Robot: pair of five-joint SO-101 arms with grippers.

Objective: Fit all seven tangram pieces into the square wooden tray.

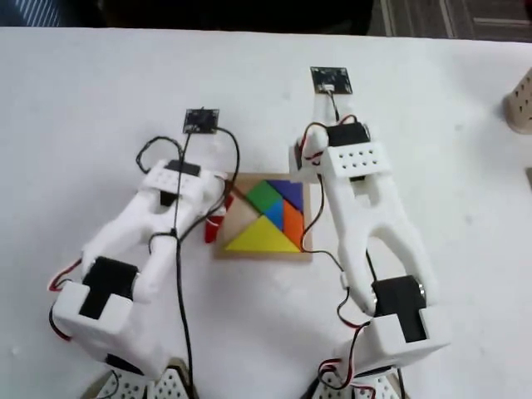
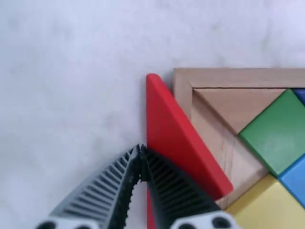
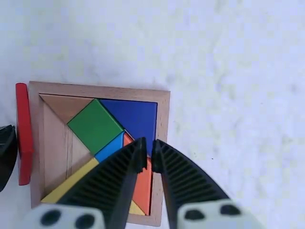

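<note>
Right at the tips of the left gripper (image 2: 140, 155) lies the red triangle (image 2: 176, 138). It is outside the square wooden tray (image 2: 228, 76) and tilted: one edge is propped up on the tray's rim, the other is down on the white table (image 2: 71, 71). The left fingers (image 2: 107, 193) are clenched tip to tip with nothing between them, and the closed tips sit hard against the triangle's outer edge.

Under the right gripper (image 3: 148, 149) is the filled side of the tray. Its fingers (image 3: 114, 179) are drawn in to a thin sliver of a gap and grasp nothing. The orange piece (image 3: 143, 186) sits directly beneath the tips. The dark blue triangle (image 3: 136, 114) is just beyond them. The light blue piece (image 3: 110, 145) and the green square (image 3: 95, 125) are off to the side that faces the red triangle. The yellow triangle (image 3: 71, 183) runs under the finger on that same side.

Past the green square, a wood-coloured triangle (image 3: 64, 105) fills one corner. Bare tray floor (image 3: 55, 148) shows along the rim where the red piece leans.
</note>
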